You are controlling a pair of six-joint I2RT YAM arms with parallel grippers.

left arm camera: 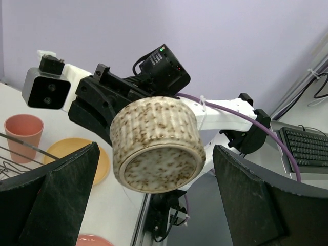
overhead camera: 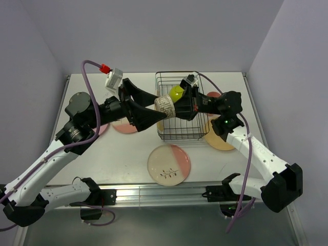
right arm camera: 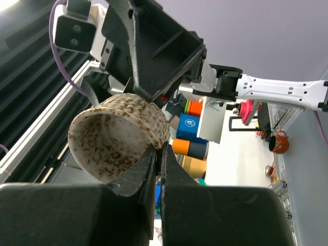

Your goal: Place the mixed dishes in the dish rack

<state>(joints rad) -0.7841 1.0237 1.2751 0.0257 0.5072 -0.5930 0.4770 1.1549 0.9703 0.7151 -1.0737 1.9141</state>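
Note:
A small cream cup with brown speckles (overhead camera: pixel 165 106) hangs on its side in the air over the left edge of the black wire dish rack (overhead camera: pixel 179 136). My right gripper (overhead camera: pixel 178 108) is shut on its rim, one finger inside and one outside (right arm camera: pixel 162 154). My left gripper (overhead camera: pixel 155 109) is open, with one finger on each side of the cup's base and a gap on both sides (left arm camera: pixel 156 179). The cup (left arm camera: pixel 154 138) points its base at the left wrist camera. A lime-green bowl (overhead camera: pixel 177 93) sits in the rack.
A cream-and-pink plate with a sprig (overhead camera: pixel 169 164) lies in front of the rack. An orange-yellow plate (overhead camera: pixel 221 142) lies to its right and a pink plate (overhead camera: pixel 124 127) to its left. A salmon tumbler (left arm camera: pixel 23 131) stands near the rack's far right corner.

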